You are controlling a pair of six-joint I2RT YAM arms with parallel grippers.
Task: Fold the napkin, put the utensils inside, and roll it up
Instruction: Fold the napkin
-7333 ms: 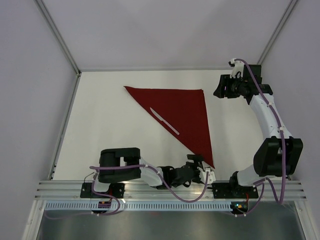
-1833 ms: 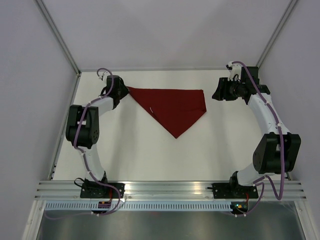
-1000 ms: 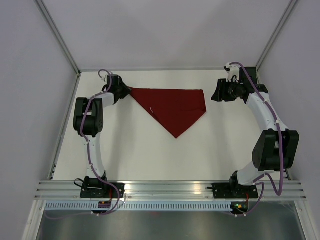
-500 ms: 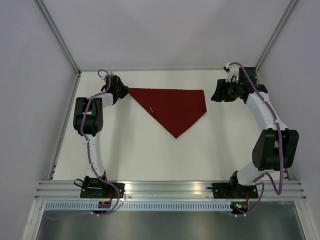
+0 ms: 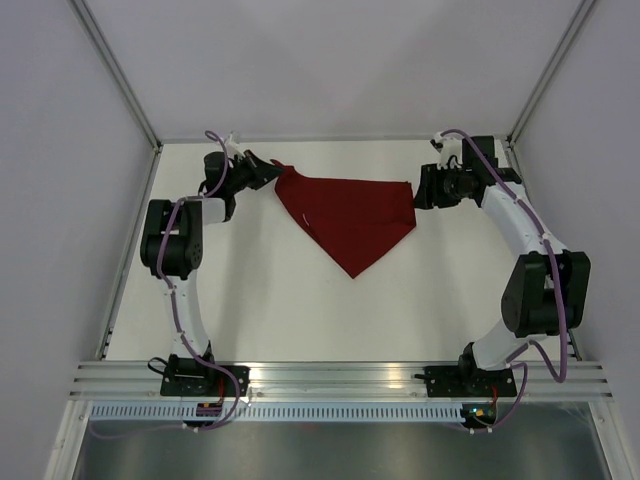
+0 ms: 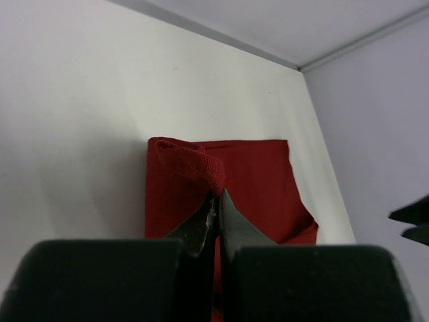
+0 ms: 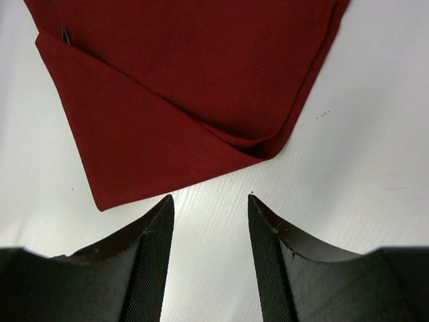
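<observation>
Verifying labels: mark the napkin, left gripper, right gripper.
napkin (image 5: 350, 215), top external view, middle of folded cloth.
left gripper (image 6: 216, 201), left wrist view, tips pinching napkin corner.
right gripper (image 7: 209, 198), right wrist view, gap between open fingertips.

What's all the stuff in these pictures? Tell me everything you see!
napkin: one, dark red, folded, far middle of the table
table: one, white, under everything
walls: pale grey, around the table
rail: one, silver metal, near edge
arms: two, white and black, left arm and right arm
left gripper: one, black, shut on the napkin's left corner
right gripper: one, black, open, beside the napkin's right corner
</observation>
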